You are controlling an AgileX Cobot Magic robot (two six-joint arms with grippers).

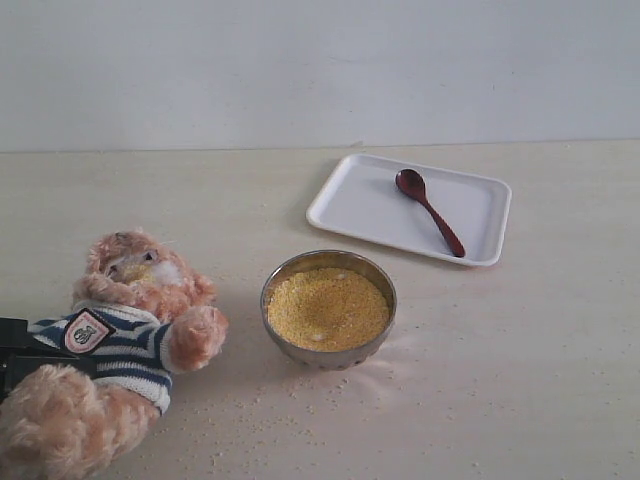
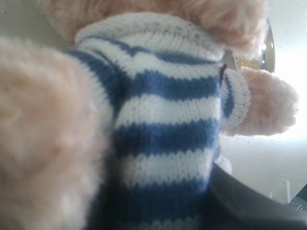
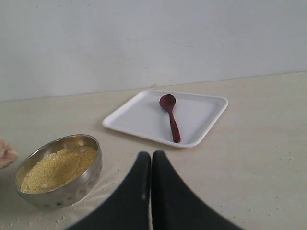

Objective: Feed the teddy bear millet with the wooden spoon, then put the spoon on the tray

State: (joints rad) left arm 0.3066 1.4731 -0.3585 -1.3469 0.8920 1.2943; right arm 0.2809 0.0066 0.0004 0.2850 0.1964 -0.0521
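At the far left, the left end effector (image 1: 12,335) is closed on the bear (image 1: 125,340). Its wrist view is filled by the striped shirt, with one dark finger (image 2: 244,206) pressed against the body. The bear leans back, face up, one paw stretched toward the bowl (image 1: 330,360) just beside it.

The bowl stands on the tabletop (image 1: 520,380) and is filled with millet (image 1: 327,308), and loose grains (image 1: 290,405) are scattered around its base.

Farther right and well apart from the bowl, the spoon (image 1: 432,212) lies flat on the tray (image 1: 360,200), untouched by either arm.

The right end effector (image 3: 150,155) shows only in its own view. Its jaws are pressed together on nothing, and it hangs above the tabletop, facing the bowl and tray.

As for progress, the spoon already lies where the task wants it to end. That placement fits a finished run as well as one not yet begun. The spilled grains hint at scooping, but nothing here proves that the bear has been fed. If it has not, everything is left: pick up the spoon, scoop millet, bring it to the muzzle and return the spoon to the tray.
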